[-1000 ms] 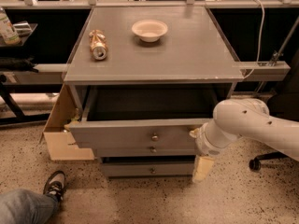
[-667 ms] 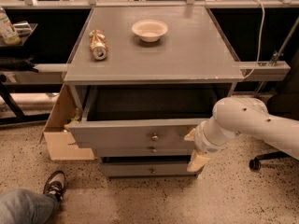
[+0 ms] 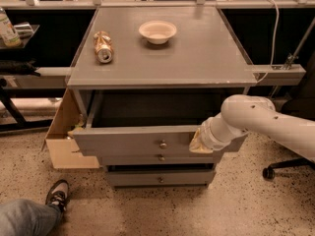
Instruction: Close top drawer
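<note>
The top drawer [image 3: 133,140] is a wide grey drawer pulled out from under the grey tabletop [image 3: 197,58], with a small round metal knob [image 3: 163,144] at the centre of its front. Its dark inside is open to view. Two shorter grey drawers [image 3: 160,177] sit below it. My gripper [image 3: 198,142] is at the end of the white arm coming in from the right, against the right part of the top drawer's front.
A lying drink can [image 3: 103,46] and a white bowl [image 3: 157,31] rest on the tabletop. A cardboard box [image 3: 64,136] leans at the cabinet's left. A person's shoe [image 3: 57,194] and leg are at the bottom left. An office chair base [image 3: 288,166] is at the right.
The arm has moved toward the cabinet, bringing the gripper in against the top drawer's front. The drawer looks about as far out as before.
</note>
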You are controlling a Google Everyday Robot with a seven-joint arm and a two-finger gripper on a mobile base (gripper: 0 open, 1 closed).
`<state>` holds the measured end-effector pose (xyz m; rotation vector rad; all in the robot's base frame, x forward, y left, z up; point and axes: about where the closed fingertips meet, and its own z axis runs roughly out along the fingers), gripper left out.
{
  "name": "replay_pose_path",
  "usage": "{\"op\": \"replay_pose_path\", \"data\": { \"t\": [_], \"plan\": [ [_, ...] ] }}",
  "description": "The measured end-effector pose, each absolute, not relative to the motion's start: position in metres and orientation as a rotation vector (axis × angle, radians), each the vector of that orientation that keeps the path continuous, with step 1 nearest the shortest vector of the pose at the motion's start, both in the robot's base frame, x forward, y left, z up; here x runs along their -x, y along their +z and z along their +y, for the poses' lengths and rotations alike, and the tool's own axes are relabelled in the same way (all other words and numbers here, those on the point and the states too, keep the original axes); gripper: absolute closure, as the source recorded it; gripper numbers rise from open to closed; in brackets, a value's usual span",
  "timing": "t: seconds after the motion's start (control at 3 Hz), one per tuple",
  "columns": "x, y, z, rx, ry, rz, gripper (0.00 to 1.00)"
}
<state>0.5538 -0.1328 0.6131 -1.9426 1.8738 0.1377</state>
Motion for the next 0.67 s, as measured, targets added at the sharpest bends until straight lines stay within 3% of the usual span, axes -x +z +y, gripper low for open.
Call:
{"op": "replay_pose_path", "data": {
  "t": [0.33, 0.67],
  "plan": [
    [-0.5630, 0.6153, -0.1305, 1.927, 0.126, 1.858, 0.97],
    [-0.5629, 0.6152, -0.1304, 1.927, 0.126, 1.858, 0.00]
  ]
}}
